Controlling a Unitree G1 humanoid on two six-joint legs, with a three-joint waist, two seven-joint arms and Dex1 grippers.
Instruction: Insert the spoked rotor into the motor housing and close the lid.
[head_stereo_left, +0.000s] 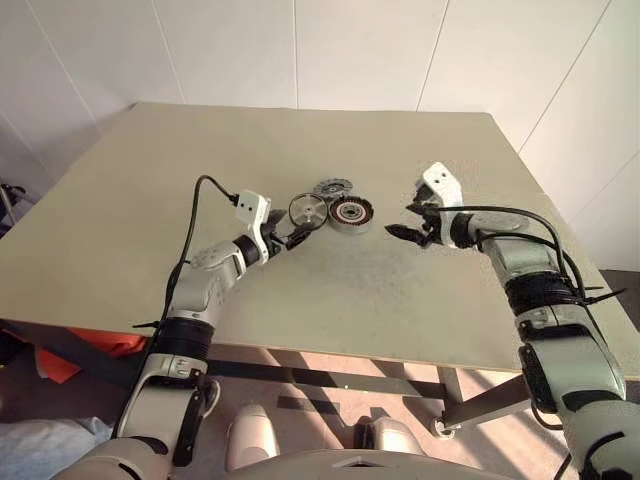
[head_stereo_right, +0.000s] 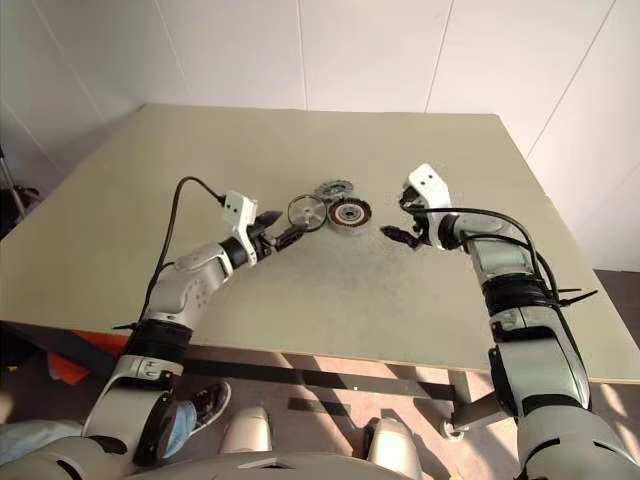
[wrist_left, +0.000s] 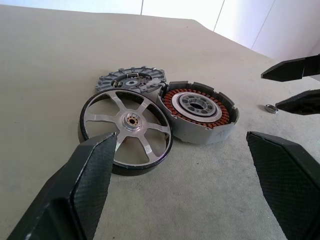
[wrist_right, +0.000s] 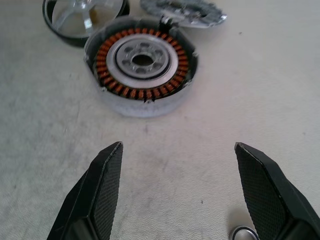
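The spoked rotor (wrist_left: 127, 127), black-rimmed with a shiny silver face, lies on the table touching the motor housing (wrist_left: 200, 110), a silver cup with copper windings facing up. The grey slotted lid (wrist_left: 132, 80) lies just behind both. My left gripper (wrist_left: 179, 137) is open and empty, low over the table just short of the rotor and housing. My right gripper (head_stereo_left: 407, 220) is open and empty too, tilted down on the other side of the housing (wrist_right: 142, 65), a short way from it. Rotor (head_stereo_left: 307, 210), housing (head_stereo_left: 352, 212) and lid (head_stereo_left: 332, 189) sit mid-table between the two grippers.
A small metal ring (wrist_left: 271, 108) lies on the beige table (head_stereo_left: 150, 200) under my right gripper, also seen as the ring (wrist_right: 243, 233) beside one finger. White walls stand behind the table, and broad bare tabletop surrounds the parts.
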